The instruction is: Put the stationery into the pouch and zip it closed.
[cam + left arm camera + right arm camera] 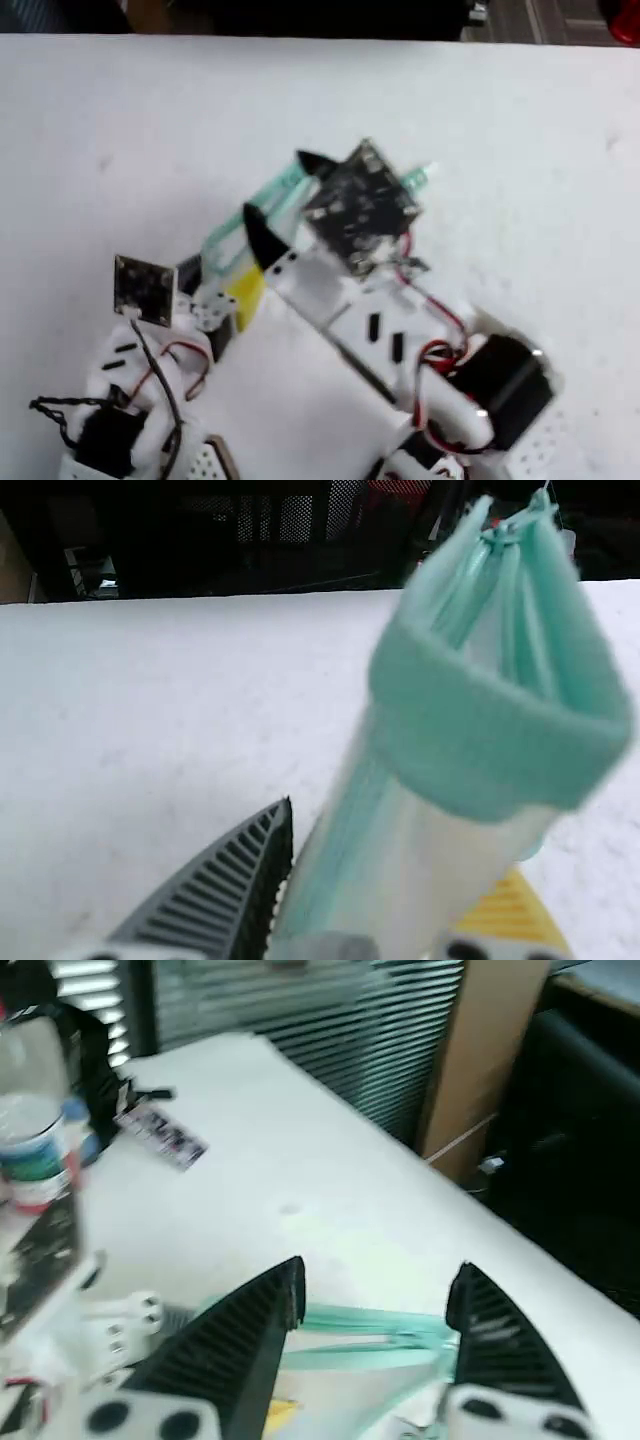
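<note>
White counter (480, 110) is carrying the whole setup. Right arm (340, 300) is sitting diagonally over the pouch (480, 740), with its wrist board (360, 205) covering the pouch's far half. Left arm (150, 370) is sitting at the pouch's near end. Pouch is mint-edged with clear sides and is sticking out of the left end effector (390, 900) at a slant, its far tip poking out past the wrist board. Can't tell whether it's touching the counter, or what's inside it. Left end effector is clamping the pouch's near end between a grey ribbed finger (230, 900) and a yellow finger (510, 915). Right end effector (380, 1272) is standing wide, with a black finger (235, 1345) on each side of the pouch's mint edge and the edge running across from one to the other. Well apart from the pouch, a clear bottle (30, 1140) is standing on the counter. A small flat packet (160, 1138) is lying farther still from the pouch.
</note>
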Motion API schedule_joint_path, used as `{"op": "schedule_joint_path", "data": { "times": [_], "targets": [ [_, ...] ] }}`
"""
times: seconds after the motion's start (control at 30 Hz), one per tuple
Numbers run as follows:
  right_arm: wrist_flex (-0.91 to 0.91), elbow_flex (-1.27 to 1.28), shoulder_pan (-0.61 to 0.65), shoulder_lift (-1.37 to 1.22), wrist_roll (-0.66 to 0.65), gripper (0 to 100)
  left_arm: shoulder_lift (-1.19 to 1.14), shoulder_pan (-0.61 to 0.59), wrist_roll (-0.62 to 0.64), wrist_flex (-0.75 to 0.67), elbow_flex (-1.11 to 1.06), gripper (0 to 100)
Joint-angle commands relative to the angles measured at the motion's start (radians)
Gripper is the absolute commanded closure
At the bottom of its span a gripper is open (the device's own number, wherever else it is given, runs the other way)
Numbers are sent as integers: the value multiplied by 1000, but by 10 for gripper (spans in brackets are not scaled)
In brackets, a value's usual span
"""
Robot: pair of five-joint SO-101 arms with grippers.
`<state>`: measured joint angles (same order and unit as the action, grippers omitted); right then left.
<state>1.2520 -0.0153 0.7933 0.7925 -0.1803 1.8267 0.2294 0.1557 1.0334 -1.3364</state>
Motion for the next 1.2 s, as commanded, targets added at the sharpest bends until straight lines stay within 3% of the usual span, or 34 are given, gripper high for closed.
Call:
{"op": "schedule_joint_path", "data": {
  "times": [0.0,0.2,0.37,0.67,0.93,1.17],
  "targets": [
    [-41,-55,-166,5,12,776,5,-15,12,-20,37,766],
    [-16,0,-490,-120,115,776,5,-15,5,-21,37,766],
    [25,54,-647,-268,282,776,5,-74,5,-43,37,770],
    [-160,270,-674,-638,368,776,4,-111,12,-68,20,771],
    [-364,275,-670,-931,511,776,4,-110,12,-115,-18,771],
    [-400,193,-670,-1043,514,776,4,-107,12,-114,-20,771]
  ]
}}
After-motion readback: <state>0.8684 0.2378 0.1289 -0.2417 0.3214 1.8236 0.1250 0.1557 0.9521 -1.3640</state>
